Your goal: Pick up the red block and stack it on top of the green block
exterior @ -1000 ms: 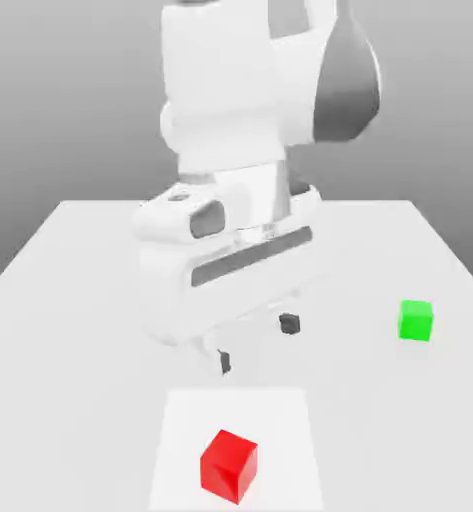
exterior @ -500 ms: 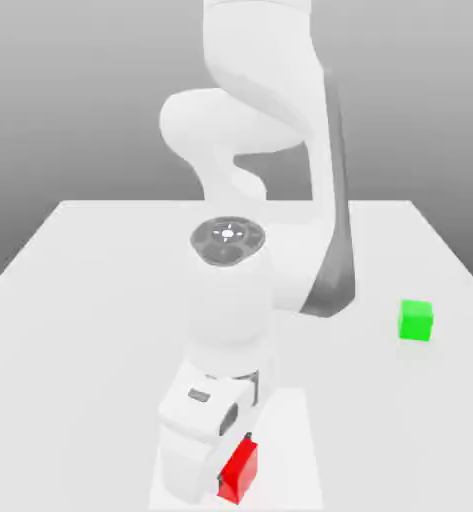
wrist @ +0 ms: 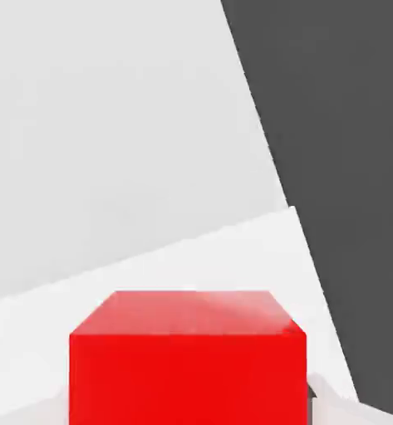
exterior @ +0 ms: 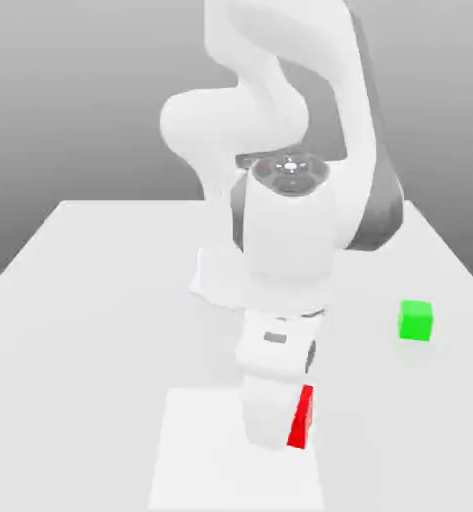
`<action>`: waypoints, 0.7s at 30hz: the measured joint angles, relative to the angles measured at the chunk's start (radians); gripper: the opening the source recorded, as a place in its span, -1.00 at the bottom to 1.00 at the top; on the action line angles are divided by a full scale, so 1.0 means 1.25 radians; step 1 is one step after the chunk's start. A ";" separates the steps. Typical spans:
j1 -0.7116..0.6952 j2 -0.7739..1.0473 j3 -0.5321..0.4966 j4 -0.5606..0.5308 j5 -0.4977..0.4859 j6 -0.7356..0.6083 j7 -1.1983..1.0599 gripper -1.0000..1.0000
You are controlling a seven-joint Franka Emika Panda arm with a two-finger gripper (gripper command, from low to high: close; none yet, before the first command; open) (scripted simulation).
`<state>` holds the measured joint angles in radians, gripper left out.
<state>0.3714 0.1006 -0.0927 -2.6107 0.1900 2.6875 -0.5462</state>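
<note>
Red block [exterior: 301, 418] is now riding in the gripper [exterior: 285, 425], whose fingers have clamped shut on it and are lifting it off the table [exterior: 100, 300]. Green block [exterior: 415, 320] is waiting well apart toward the exterior view's right, so carrying across is coming next.

The red block [exterior: 301, 419] sits toward the table's [exterior: 80, 320] front edge, the green block [exterior: 415, 320] farther back at the exterior view's right.

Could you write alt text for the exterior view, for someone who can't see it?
A white robot arm's end effector grips the red block above a pale square patch on the white table. The green block sits apart toward the exterior view's right.
</note>
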 joint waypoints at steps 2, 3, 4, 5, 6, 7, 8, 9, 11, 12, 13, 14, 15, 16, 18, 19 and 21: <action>0.051 -0.024 0.036 -0.021 0.017 -0.003 -0.038 -1.00; 0.078 -0.036 0.050 -0.032 0.024 -0.005 -0.057 -1.00; 0.103 -0.049 0.063 -0.042 0.031 -0.006 -0.074 -1.00; 0.127 -0.062 0.074 -0.053 0.036 -0.008 -0.091 -1.00; 0.152 -0.075 0.085 -0.063 0.040 -0.009 -0.107 -1.00; 0.178 -0.088 0.096 -0.074 0.043 -0.010 -0.122 -1.00; 0.203 -0.101 0.107 -0.085 0.045 -0.011 -0.136 -1.00; 0.225 -0.114 0.117 -0.096 0.045 -0.012 -0.149 -1.00; 0.264 -0.141 0.138 -0.118 0.041 -0.014 -0.172 -1.00; 0.280 -0.154 0.149 -0.129 0.037 -0.014 -0.183 -1.00; 0.296 -0.167 0.162 -0.140 0.032 -0.015 -0.192 -1.00; 0.312 -0.180 0.177 -0.151 0.027 -0.015 -0.201 -1.00; 0.329 -0.193 0.192 -0.162 0.021 -0.015 -0.210 -1.00; 0.346 -0.206 0.208 -0.173 0.015 -0.016 -0.218 -1.00; 0.379 -0.230 0.240 -0.195 -0.002 -0.016 -0.233 -1.00; 0.395 -0.242 0.256 -0.206 -0.011 -0.016 -0.239 -1.00; 0.420 -0.256 0.285 -0.225 -0.033 -0.010 -0.247 -1.00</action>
<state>0.8962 -0.2188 0.2640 -2.8921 0.1488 2.6756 -0.8548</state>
